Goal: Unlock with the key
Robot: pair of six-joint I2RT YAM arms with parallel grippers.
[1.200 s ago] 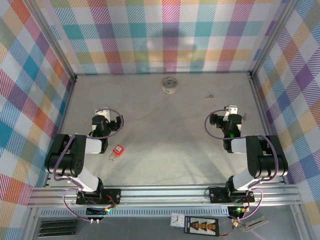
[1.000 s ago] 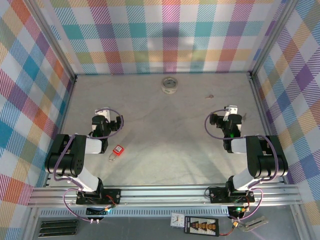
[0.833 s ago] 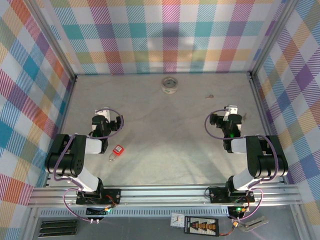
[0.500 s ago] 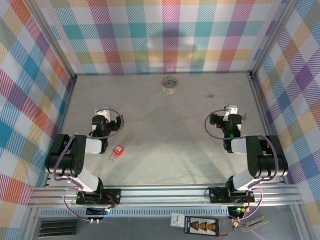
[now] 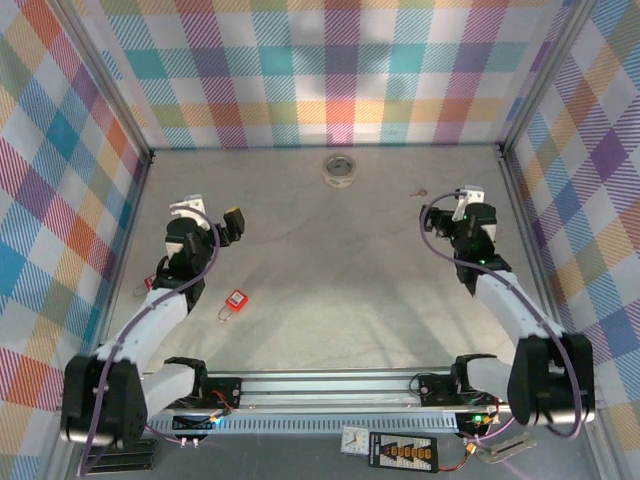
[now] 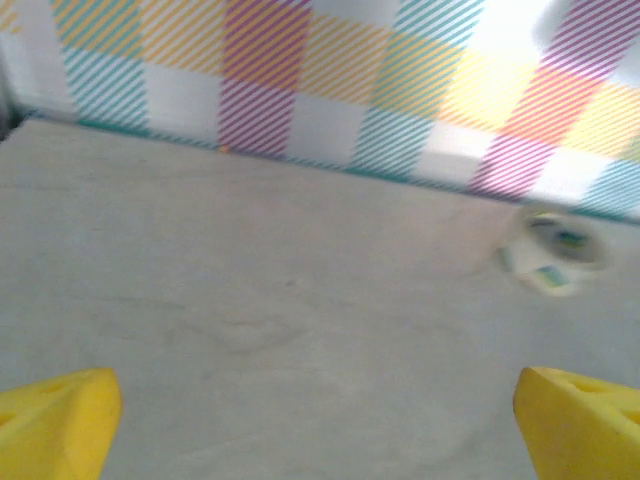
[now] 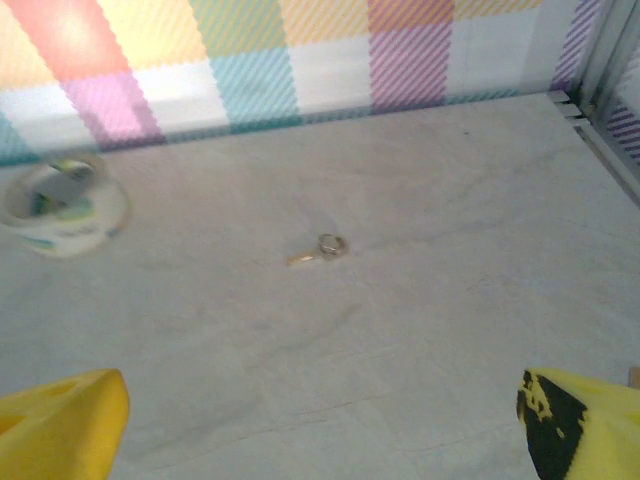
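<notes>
On mottled grey tabletop (image 7: 430, 340), tiny thin metal key (image 7: 318, 250), ring-ended

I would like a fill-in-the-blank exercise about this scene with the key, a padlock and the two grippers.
1. The key lies ahead of the right gripper, whose jaws stand ___.
2. The padlock on the table is ___ in colour.
3. The left gripper holds ___.
Missing words: open; red; nothing.

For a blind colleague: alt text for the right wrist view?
A tiny key lies on the grey table ahead of the open right gripper; a tape roll sits at left by the plaid wall.
</notes>
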